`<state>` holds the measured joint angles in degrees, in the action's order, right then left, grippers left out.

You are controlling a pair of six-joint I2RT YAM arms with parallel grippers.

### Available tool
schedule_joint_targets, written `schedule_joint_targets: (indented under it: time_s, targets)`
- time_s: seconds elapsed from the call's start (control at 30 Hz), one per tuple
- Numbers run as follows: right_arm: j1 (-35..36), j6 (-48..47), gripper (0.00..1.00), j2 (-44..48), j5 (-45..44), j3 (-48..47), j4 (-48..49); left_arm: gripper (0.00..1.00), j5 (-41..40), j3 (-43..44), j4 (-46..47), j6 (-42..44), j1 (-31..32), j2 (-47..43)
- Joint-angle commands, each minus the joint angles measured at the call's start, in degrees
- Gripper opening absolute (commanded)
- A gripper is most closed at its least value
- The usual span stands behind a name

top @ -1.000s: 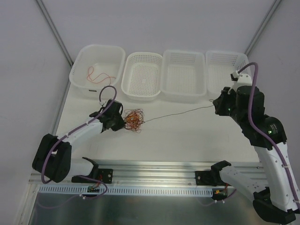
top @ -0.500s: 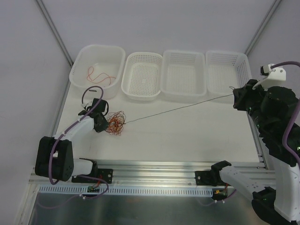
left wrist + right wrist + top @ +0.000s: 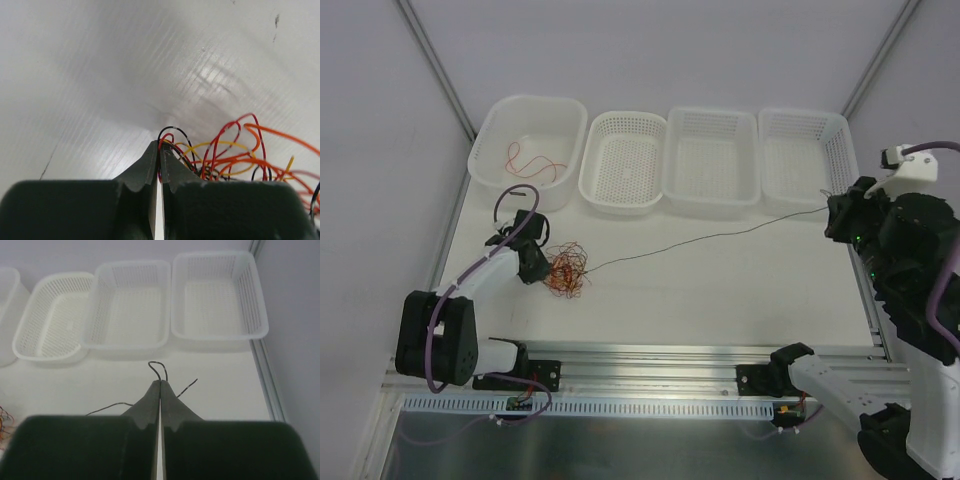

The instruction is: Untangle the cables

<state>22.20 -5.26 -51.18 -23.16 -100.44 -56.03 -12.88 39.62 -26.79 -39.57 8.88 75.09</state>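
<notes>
While the left arm lies folded low along the left side of the white table (image 3: pixel 720 300), elbow near its base and forearm angled toward the tangle, the left gripper (image 3: pixel 534 264) sits down at the table surface. Its fingers (image 3: pixel 145 167) are pressed together, pinching red and black loops at the edge of the one small tangle of thin red, orange, yellow and black wires (image 3: pixel 567 272).

The right arm stands raised at the far right with its wrist turned inward. The right gripper (image 3: pixel 834 214) is clamped tight on the end of a single thin black wire (image 3: pixel 700 238), which runs in a gentle curve across the table from the tangle to the gripper, a short loop poking out beyond the tips.

Four white plastic containers line the far edge side by side. One is a solid-walled tub (image 3: pixel 485 160) at the left, holding a loose red squiggle of wire (image 3: pixel 532 160); the other three are perforated baskets (image 3: pixel 712 203).
</notes>
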Motion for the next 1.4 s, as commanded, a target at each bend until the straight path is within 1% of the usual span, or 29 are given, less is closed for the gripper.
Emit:
schedule_joint_targets:
  time_s: [0.0,0.03,0.07,0.13,0.17,0.2,0.27,0.3,0.33,0.37,0.4,0.47,0.5,0.53,0.57,0.6,0.67,0.7,0.77,0.8,0.87,0.9,1.0,1.03,1.13,1.17,1.27,1.33,1.37]
  targets:
    - [-0.66,3.30,0.01,2.47,0.91,17.56,3.27,0.00,-0.66,0.55,-1.95,3.70,-0.45,-6.42]
    - [-0.75,4.28,0.01,3.10,0.92,21.65,4.51,0.00,-0.65,0.64,-1.95,4.23,-0.36,-6.45]
    - [-0.84,4.99,0.01,3.45,0.83,26.04,5.40,0.00,0.74,0.64,-1.87,4.76,-0.19,-8.62]
    - [-2.15,8.57,0.01,2.05,-0.57,31.78,5.58,0.00,2.59,0.73,-1.95,6.78,0.08,-10.39]
    - [-2.85,9.55,0.01,1.61,-0.66,37.20,5.93,0.00,4.69,0.81,-1.95,8.53,0.17,-11.88]
    - [-4.08,10.35,0.01,1.26,-0.83,39.51,6.54,0.00,5.93,0.90,-2.04,9.33,0.25,-12.42]
    - [-5.14,11.67,0.12,-0.41,0.30,44.61,8.30,0.00,8.39,1.43,-2.04,11.00,0.34,-13.65]
    - [-5.49,11.67,0.20,-1.37,1.70,45.42,8.57,0.00,10.40,1.60,-2.04,12.75,0.43,-14.00]
    - [-5.41,11.32,0.36,-3.21,2.84,45.77,8.74,0.00,11.21,1.78,-2.04,13.55,0.61,-14.35]
    - [-5.32,9.84,0.44,-4.10,4.51,45.95,9.18,0.00,11.91,1.87,-2.04,14.25,0.61,-14.97]
    - [-5.15,8.78,0.60,-4.71,8.61,46.13,9.62,0.00,12.70,1.87,-2.04,15.39,0.69,-15.15]
    - [-4.36,5.97,0.68,-4.81,13.20,46.30,12.69,0.00,14.72,2.04,-1.87,16.19,0.87,-15.50]
    - [-3.22,3.00,0.72,-4.81,16.97,46.13,13.74,0.00,15.08,2.13,-1.87,17.06,0.78,-15.59]
    - [-2.60,1.75,0.78,-4.90,19.09,45.69,15.32,0.00,15.69,2.13,-1.87,17.42,0.96,-15.67]
    - [-1.90,0.26,0.80,-5.51,21.12,45.34,15.95,0.00,15.78,2.13,-1.78,18.12,0.96,-15.76]
    - [0.11,-2.80,0.83,-6.12,26.27,44.29,17.08,0.00,15.87,1.96,-1.69,18.30,1.05,-15.94]
    - [3.36,-5.54,0.84,-7.70,28.51,43.14,17.88,0.00,16.05,1.61,-1.43,18.57,1.13,-16.38]
    - [6.95,-8.34,0.84,-10.49,30.17,42.36,18.58,0.00,16.05,1.17,-1.17,18.57,1.05,-16.47]
    - [10.39,-10.55,0.84,-14.19,31.41,39.90,18.85,0.00,16.48,0.81,-0.90,18.39,1.05,-16.90]
    - [13.28,-11.78,0.84,-17.87,32.64,38.93,19.11,0.00,16.58,0.81,-0.73,18.30,1.13,-16.99]
    - [15.59,-14.68,0.84,-22.02,34.31,35.94,20.08,0.00,16.14,0.73,-0.64,18.21,1.13,-17.43]
    - [17.25,-15.22,0.84,-25.86,35.54,35.06,21.21,0.00,16.22,0.55,-0.64,18.30,1.13,-17.61]
    - [19.98,-16.98,0.84,-31.77,38.00,30.58,22.71,0.00,16.57,0.29,-0.55,18.13,1.13,-18.05]
    - [20.60,-17.41,0.84,-35.27,38.45,29.70,22.98,0.00,16.58,0.20,-0.55,18.13,1.05,-18.14]
    - [22.89,-18.91,0.84,-40.39,40.38,26.62,24.21,0.00,16.75,0.20,-0.46,18.13,1.13,-17.96]
    - [23.41,-19.52,0.84,-43.71,40.91,25.75,24.21,0.00,16.75,0.20,-0.46,18.13,1.13,-17.96]
    - [26.22,-20.76,0.82,-49.52,41.53,22.49,22.99,0.00,16.75,0.20,-0.46,18.04,1.13,-18.05]
    - [26.93,-20.85,0.81,-51.73,41.96,21.96,23.68,0.00,16.93,0.20,-0.46,17.95,1.13,-18.05]
    - [27.28,-20.76,0.77,-53.48,42.23,21.78,23.95,0.00,16.75,0.11,-0.46,17.86,1.13,-17.96]
